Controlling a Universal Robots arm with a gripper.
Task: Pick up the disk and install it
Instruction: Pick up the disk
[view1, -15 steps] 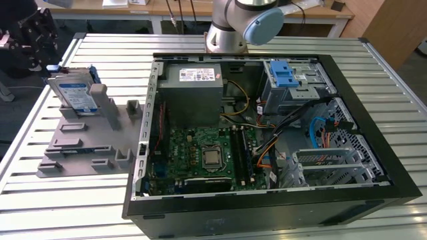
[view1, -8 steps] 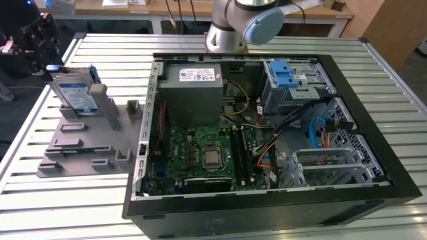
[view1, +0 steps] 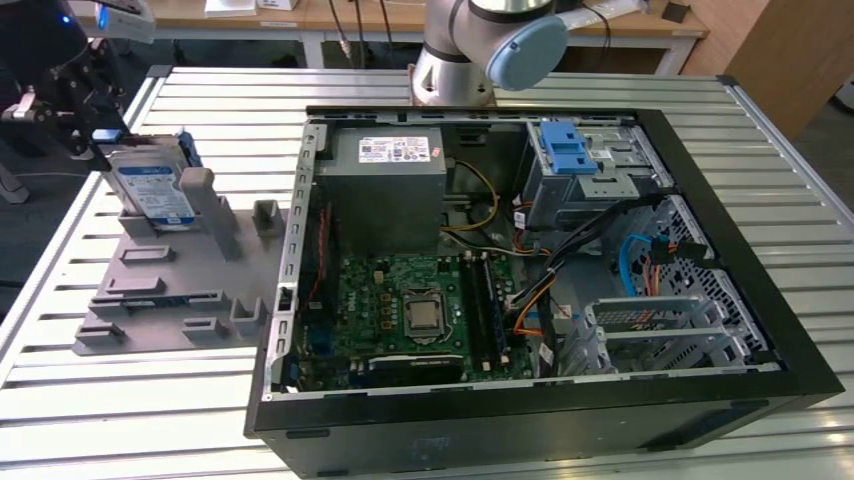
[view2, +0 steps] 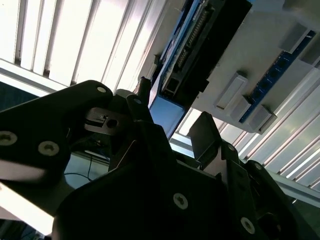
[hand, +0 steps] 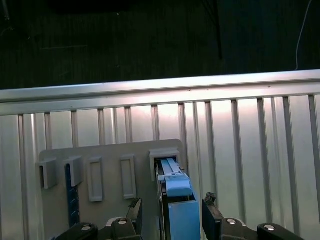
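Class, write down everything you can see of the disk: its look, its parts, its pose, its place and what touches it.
The disk is a flat, rectangular drive of silvery metal. It has a blue-and-white label on its broad face and blue plastic rails along its edges. It stands upright on one edge in a slot of the grey holder plate, which lies on the slatted metal table at the exterior view's left, outside the open computer case. In the first wrist view the open tool straddles its blue upper edge without clamping it.
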